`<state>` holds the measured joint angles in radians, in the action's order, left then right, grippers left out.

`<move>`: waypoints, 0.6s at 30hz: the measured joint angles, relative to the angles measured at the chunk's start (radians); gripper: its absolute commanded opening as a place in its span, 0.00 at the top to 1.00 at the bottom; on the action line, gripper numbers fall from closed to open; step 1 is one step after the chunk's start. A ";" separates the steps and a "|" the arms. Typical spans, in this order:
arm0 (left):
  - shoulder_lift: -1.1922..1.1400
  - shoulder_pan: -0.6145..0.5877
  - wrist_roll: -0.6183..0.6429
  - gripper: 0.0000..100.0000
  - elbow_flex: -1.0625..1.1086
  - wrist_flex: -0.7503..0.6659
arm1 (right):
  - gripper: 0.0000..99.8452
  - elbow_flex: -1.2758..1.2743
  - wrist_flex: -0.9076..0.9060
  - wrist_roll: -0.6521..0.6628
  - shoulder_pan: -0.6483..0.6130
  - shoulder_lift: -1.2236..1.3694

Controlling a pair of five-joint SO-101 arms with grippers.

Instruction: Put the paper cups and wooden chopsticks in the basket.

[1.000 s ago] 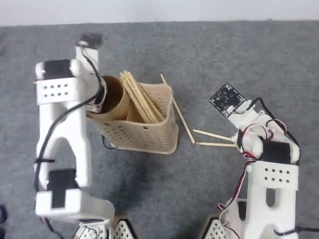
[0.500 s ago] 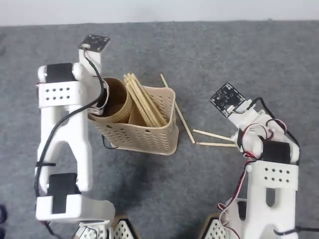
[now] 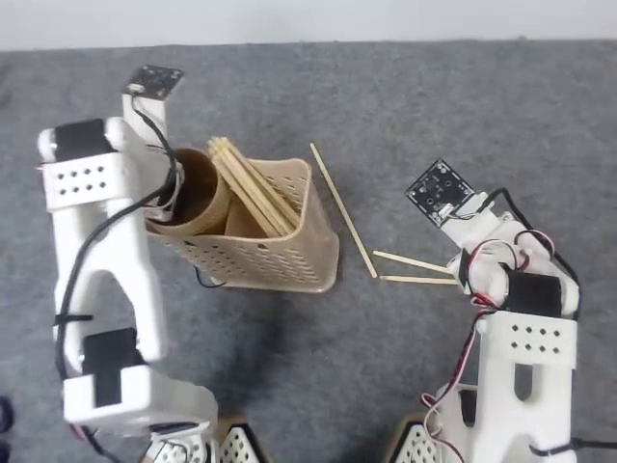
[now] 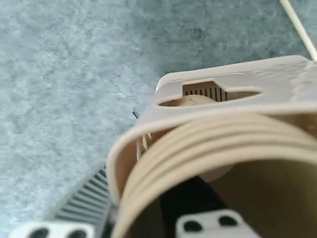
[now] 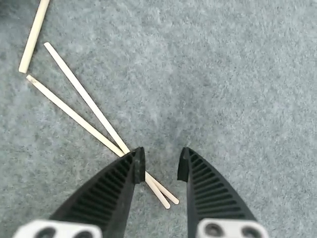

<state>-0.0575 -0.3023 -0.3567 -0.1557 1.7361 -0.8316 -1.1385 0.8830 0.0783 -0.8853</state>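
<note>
A stack of brown paper cups (image 3: 196,191) lies tilted in the left end of the beige perforated basket (image 3: 260,258). My left gripper (image 3: 176,198) is shut on the cups' wall. In the left wrist view the cup rims (image 4: 213,148) press against the basket rim (image 4: 223,94), with one finger outside and one inside. Several wooden chopsticks (image 3: 253,188) lean in the basket. One loose chopstick (image 3: 342,207) lies right of it, and two more (image 3: 415,268) lie beside my right gripper (image 5: 161,166). That gripper is part open well above the carpet, the pair's (image 5: 84,114) near ends by one finger.
Grey carpet covers the table. A third chopstick's end (image 5: 34,34) lies farther out from the right gripper. The left arm's white body (image 3: 106,280) stands left of the basket, and the right arm's base (image 3: 525,367) is at the lower right.
The left arm has swung left with the cups, dragging the basket left and away from the long loose chopstick. The right arm has not moved.
</note>
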 measured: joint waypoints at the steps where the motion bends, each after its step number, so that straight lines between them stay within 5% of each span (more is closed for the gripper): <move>1: -0.002 -0.009 -0.005 0.99 -0.006 0.000 | 0.88 0.000 0.000 0.000 0.000 0.000; 18: -0.008 -0.087 -0.035 0.94 -0.064 0.000 | 0.88 0.000 0.000 0.000 -0.002 0.000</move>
<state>-0.0652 -0.3897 -0.3920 -0.2202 1.7361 -0.8316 -1.1385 0.8830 0.0767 -0.8853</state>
